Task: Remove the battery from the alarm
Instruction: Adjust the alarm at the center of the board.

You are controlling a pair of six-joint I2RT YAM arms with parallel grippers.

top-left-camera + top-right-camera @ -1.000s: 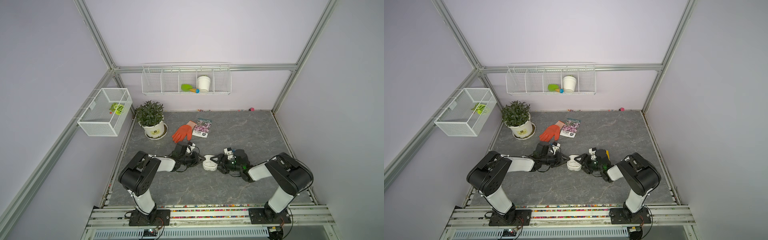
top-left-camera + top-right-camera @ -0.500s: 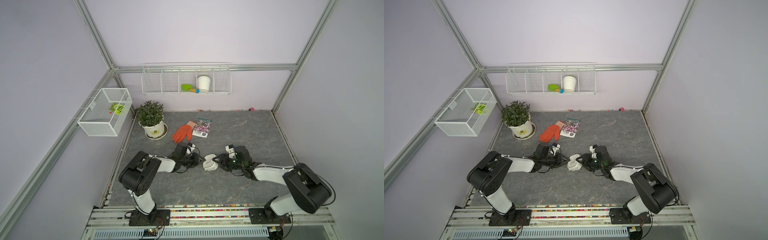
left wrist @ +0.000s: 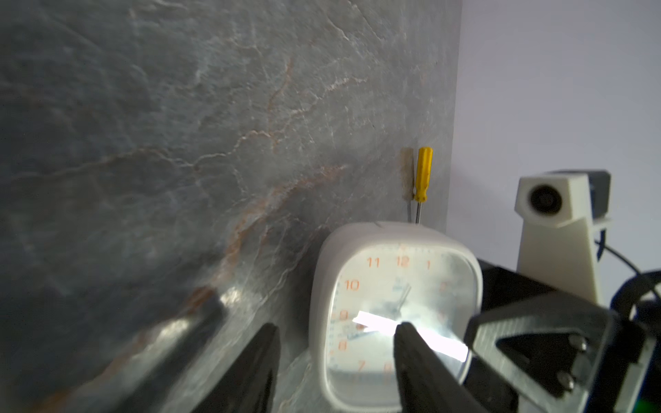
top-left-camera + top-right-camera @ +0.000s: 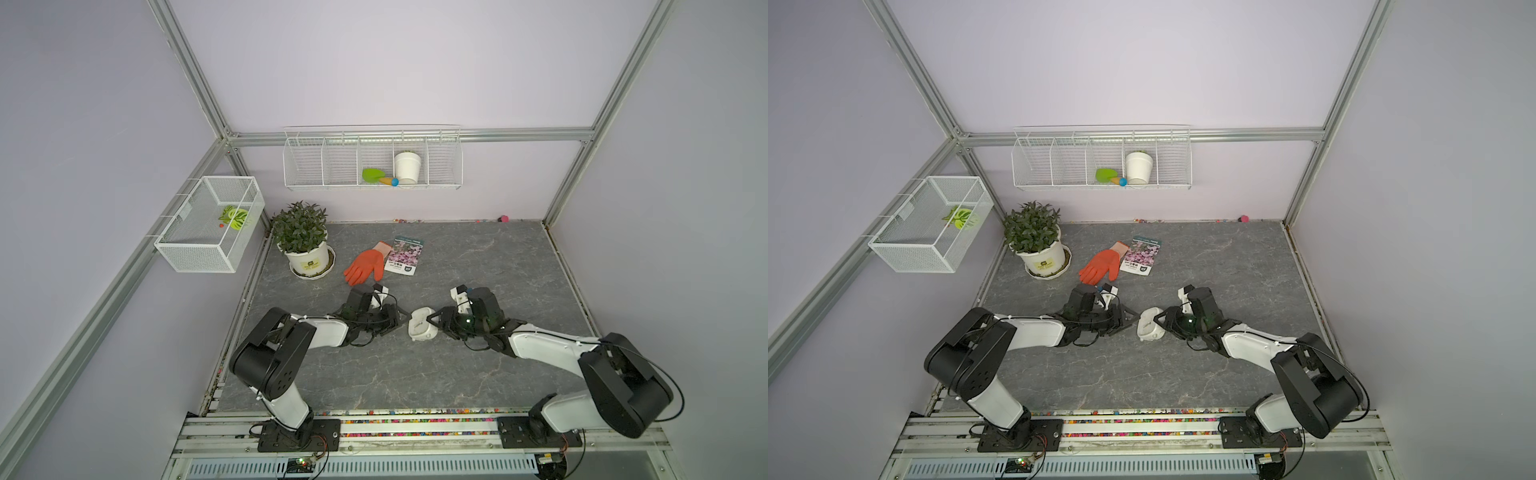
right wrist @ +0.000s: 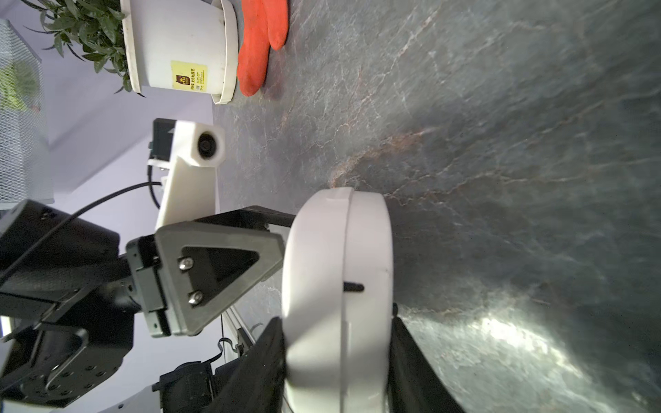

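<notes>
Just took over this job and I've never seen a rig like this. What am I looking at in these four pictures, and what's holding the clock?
The left arm and right arm are robot arms mounted on a grey table, at its near edge. Both top views look down on the whole scene; each wrist view looks out along one arm's pincer. The right pincer clamps the alarm across its front and back. The left pincer is open, facing the dial. Also on the table: a potted plant, an orange glove, a seed packet and a yellow-handled screwdriver. No battery shows.
</notes>
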